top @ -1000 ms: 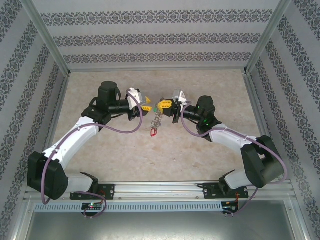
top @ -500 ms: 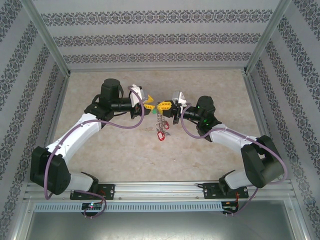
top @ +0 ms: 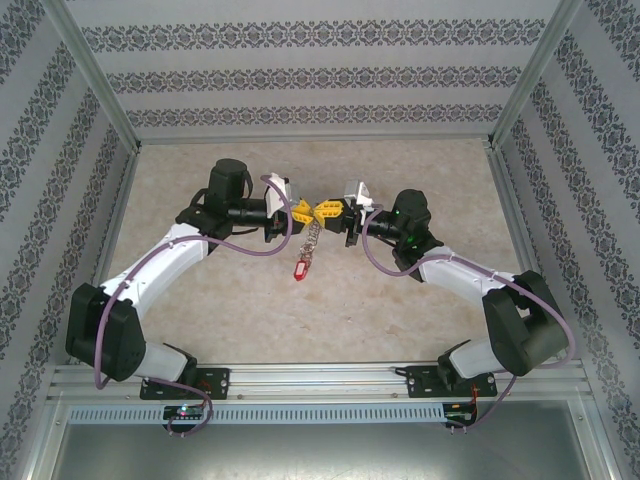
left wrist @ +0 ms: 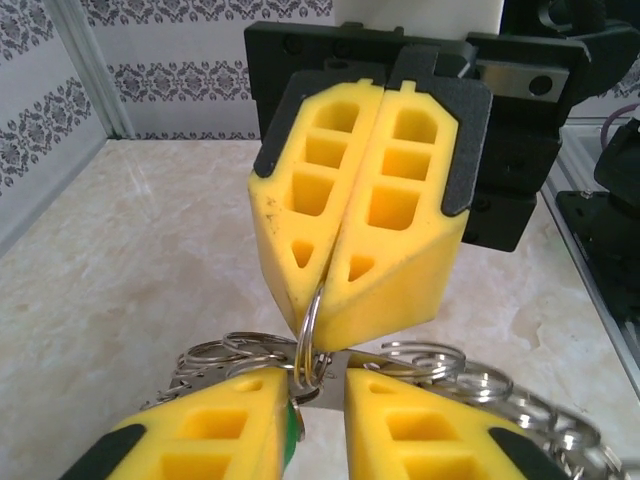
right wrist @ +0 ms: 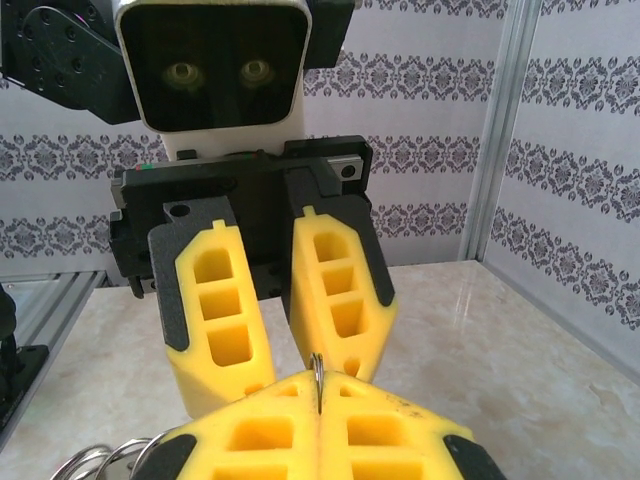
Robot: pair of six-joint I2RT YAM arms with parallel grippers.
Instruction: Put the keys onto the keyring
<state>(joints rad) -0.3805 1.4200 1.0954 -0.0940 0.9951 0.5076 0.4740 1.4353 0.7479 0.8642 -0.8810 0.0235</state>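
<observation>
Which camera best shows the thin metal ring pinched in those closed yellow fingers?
Left wrist: the ring hangs plainly from the right gripper's shut tips. Right wrist shows a sliver of it; overhead, it's a tiny speck.

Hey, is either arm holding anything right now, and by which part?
The right gripper pinches a thin metal ring by its rim, at the jaw tips.

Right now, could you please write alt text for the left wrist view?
The right gripper, yellow fingers shut, pinches a thin metal ring at its tips. Below, the left gripper stands slightly open around that ring, with linked rings trailing right.
</observation>
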